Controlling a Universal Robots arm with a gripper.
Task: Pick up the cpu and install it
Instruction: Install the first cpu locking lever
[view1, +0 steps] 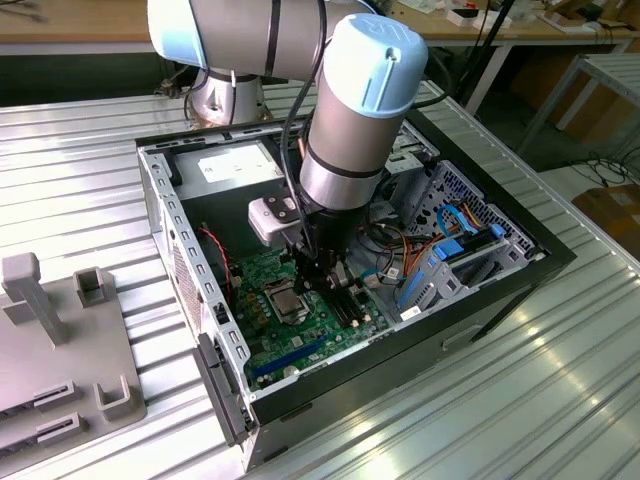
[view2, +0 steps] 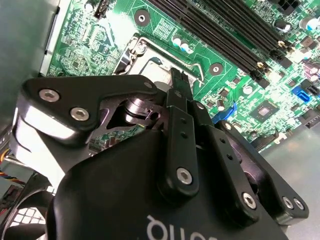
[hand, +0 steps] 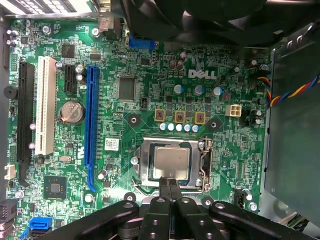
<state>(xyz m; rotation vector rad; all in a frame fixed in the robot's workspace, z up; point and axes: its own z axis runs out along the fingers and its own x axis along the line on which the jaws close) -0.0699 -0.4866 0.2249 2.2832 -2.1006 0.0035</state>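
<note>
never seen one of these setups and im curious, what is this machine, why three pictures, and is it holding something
It is a robot arm working inside an opened computer case that lies on a ribbed metal table. The exterior view comes from a camera standing off the arm, so you see the whole scene. The two wrist views come from cameras riding on the arm, looking down past its claw at the green motherboard.

In the first wrist view the claw's two black fingers are pressed together, their tips at the edge of the cpu, the silvery square chip. The chip lies flat inside the socket's metal frame, so it looks already placed. Nothing appears to be held between the fingers.

On the exterior view's left, a grey fixture with upright blocks sits on the table.
</note>
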